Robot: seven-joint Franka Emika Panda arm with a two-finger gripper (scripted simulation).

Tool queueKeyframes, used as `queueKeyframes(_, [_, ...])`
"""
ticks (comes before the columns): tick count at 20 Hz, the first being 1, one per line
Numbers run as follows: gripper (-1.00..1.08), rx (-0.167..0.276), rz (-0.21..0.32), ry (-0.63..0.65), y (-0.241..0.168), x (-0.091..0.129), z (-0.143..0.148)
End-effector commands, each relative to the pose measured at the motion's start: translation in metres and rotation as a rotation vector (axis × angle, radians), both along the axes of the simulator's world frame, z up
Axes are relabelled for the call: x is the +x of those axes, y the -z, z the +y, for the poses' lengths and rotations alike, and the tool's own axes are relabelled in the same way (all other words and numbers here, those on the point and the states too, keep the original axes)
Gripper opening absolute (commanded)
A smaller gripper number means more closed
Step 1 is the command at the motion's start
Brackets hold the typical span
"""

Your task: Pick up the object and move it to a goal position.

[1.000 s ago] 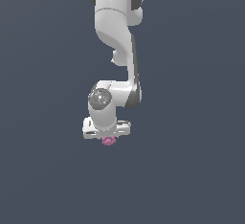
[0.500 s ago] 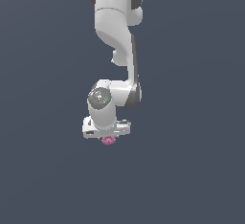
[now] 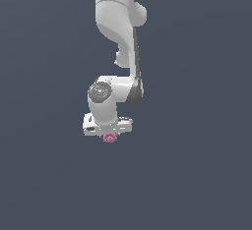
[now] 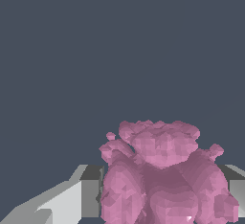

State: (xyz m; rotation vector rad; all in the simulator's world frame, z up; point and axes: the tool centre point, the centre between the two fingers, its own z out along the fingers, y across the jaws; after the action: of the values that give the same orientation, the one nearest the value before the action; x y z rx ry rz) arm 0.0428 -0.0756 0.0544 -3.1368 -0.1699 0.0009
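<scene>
The object is a tiny pink lumpy blob showing just under the white hand of the arm in the exterior view. The wrist view shows the object large and bumpy, sitting between two grey fingers that press against its sides. My gripper is shut on it, and the fingertips themselves are hidden behind the hand in the exterior view. The blob hangs in the air with the arm reaching down from above.
A plain dark grey-blue background fills both views. No goal marker, table edge or other object shows.
The arm with the pink object has risen very slightly and edged towards the exterior view's left. The grip is unchanged.
</scene>
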Motion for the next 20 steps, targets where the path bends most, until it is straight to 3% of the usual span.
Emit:
queueKeyframes(1, [-1.0, 0.0, -0.001, 0.0, -0.005, -0.01, -0.004])
queueKeyframes(20, [-1.0, 0.0, -0.001, 0.0, -0.066, -0.129, -0.053])
